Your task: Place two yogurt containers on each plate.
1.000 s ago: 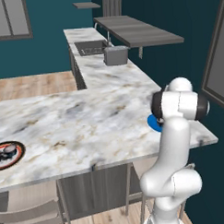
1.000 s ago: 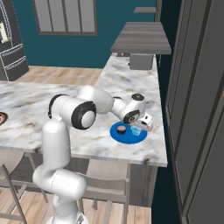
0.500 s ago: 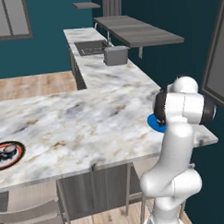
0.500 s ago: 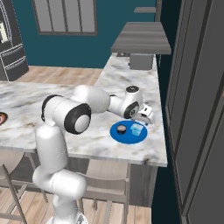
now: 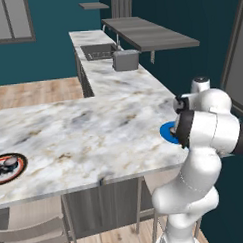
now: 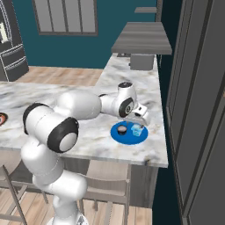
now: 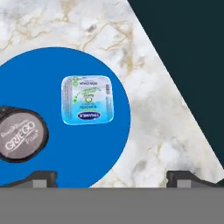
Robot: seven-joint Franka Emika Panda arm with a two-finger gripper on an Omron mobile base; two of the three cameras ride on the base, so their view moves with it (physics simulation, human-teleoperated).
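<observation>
Hovering over the blue plate (image 7: 52, 144) near the marble counter (image 6: 145, 151) corner, the gripper (image 7: 111, 177) has its fingertips spread wide and holds nothing. Two yogurt containers sit on that plate — a pale blue squarish tub (image 7: 86, 99) and a round dark tub (image 7: 19, 133) beside it, apart. Far along the counter lies the red-rimmed plate (image 5: 6, 167) — with dark tubs on it.

Flat, even rendered light; distant detail perhaps slightly soft.
</observation>
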